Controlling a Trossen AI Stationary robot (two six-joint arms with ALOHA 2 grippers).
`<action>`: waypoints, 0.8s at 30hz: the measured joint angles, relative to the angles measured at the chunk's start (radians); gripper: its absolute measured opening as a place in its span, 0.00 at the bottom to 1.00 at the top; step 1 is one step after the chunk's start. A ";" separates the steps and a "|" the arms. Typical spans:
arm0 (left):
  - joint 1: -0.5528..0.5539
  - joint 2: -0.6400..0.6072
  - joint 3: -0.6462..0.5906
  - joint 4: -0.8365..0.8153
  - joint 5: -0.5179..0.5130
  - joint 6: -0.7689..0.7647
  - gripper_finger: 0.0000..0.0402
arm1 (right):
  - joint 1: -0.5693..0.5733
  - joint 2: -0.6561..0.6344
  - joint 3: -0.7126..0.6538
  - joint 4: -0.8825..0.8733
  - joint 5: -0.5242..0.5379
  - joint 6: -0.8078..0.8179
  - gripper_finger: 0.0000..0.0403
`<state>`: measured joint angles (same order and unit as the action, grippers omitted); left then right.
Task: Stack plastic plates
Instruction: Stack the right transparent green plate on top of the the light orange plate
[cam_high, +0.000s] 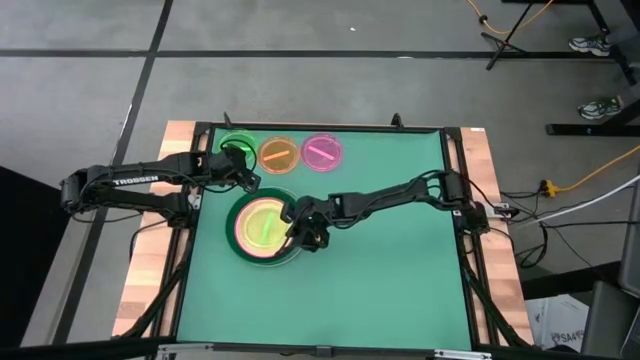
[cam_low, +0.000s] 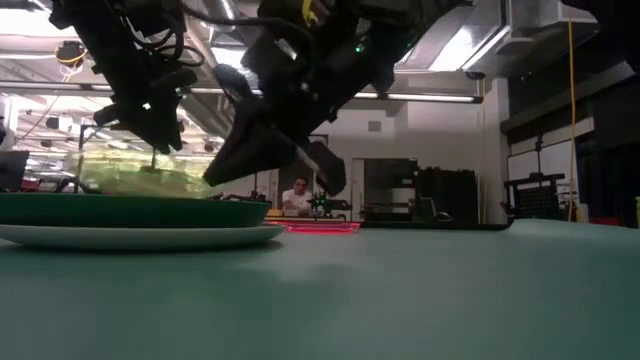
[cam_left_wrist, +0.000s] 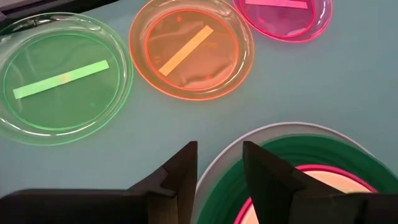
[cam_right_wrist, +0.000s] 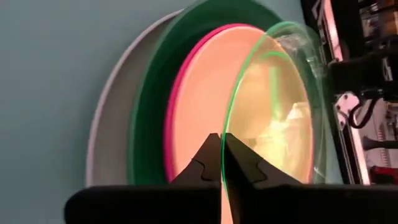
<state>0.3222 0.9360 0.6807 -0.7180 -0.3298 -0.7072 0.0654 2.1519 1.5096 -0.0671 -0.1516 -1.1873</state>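
Observation:
A stack stands at the table's left middle: a white plate (cam_right_wrist: 109, 143) at the bottom, then dark green (cam_right_wrist: 146, 124), magenta (cam_right_wrist: 176, 106) and cream (cam_right_wrist: 205, 106). Over it is a small translucent green plate (cam_right_wrist: 280, 93), with my right gripper (cam_right_wrist: 222, 155) shut on its rim. Three more small plates lie in a row at the far edge: green (cam_left_wrist: 59, 78), orange (cam_left_wrist: 189, 53) and pink (cam_left_wrist: 283, 18). My left gripper (cam_left_wrist: 219, 171) hovers open between that row and the stack, with nothing between its fingers. My right gripper pinches the translucent green plate's rim (cam_right_wrist: 225, 177) between its two fingers, on the side toward the table's right. The fingers slant down from the right. The plate is tilted above the cream plate; whether its lower part rests on the stack I cannot tell.
The green mat (cam_high: 390, 270) stretches bare to the right and near side of the stack. A wooden border and black frame (cam_high: 455, 190) ring the mat. In the low view a person (cam_low: 297, 196) sits far off in the room behind.

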 joint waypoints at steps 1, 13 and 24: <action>0.000 0.000 0.000 0.003 0.000 0.000 0.30 | 0.000 0.007 0.000 0.001 0.000 0.000 0.00; 0.000 0.000 0.000 0.020 0.002 0.000 0.30 | 0.000 0.045 -0.001 0.054 0.001 0.000 0.00; 0.000 0.000 0.000 0.020 0.002 0.000 0.30 | 0.000 0.044 -0.001 0.068 0.011 0.000 0.01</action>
<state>0.3222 0.9360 0.6804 -0.6979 -0.3275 -0.7071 0.0650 2.1963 1.5089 0.0009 -0.1404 -1.1873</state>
